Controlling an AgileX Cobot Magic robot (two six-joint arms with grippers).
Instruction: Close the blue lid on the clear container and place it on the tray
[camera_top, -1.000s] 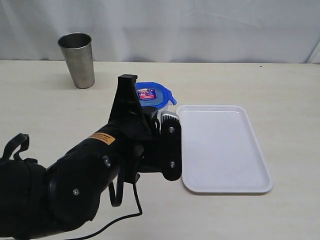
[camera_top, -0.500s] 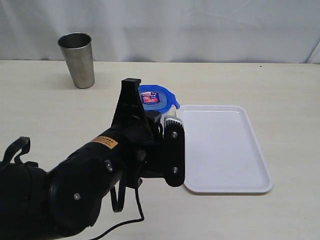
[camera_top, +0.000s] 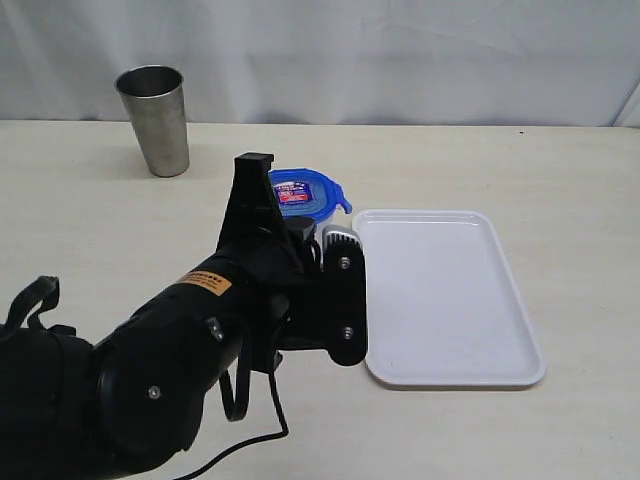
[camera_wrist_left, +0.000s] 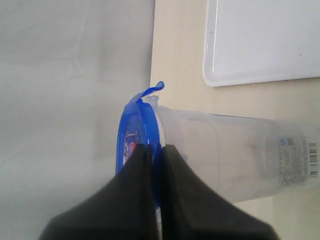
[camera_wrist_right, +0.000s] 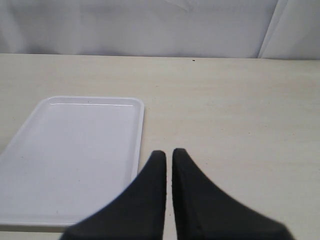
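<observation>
Counting gives one blue lid (camera_top: 305, 192), one clear container (camera_wrist_left: 235, 155), one tray (camera_top: 450, 300), one steel cup (camera_top: 155, 120) and two hands. The left hand (camera_wrist_left: 156, 150) pinches the blue lid's rim atop the clear container, just beside the tray. The right hand (camera_wrist_right: 168, 155) is closed, empty, over the table (camera_top: 560, 170). The left arm hides most of the clear container in the exterior view.

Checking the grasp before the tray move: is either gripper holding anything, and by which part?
The left gripper pinches the blue lid by its edge, atop the clear container. The right gripper is shut, empty.
</observation>
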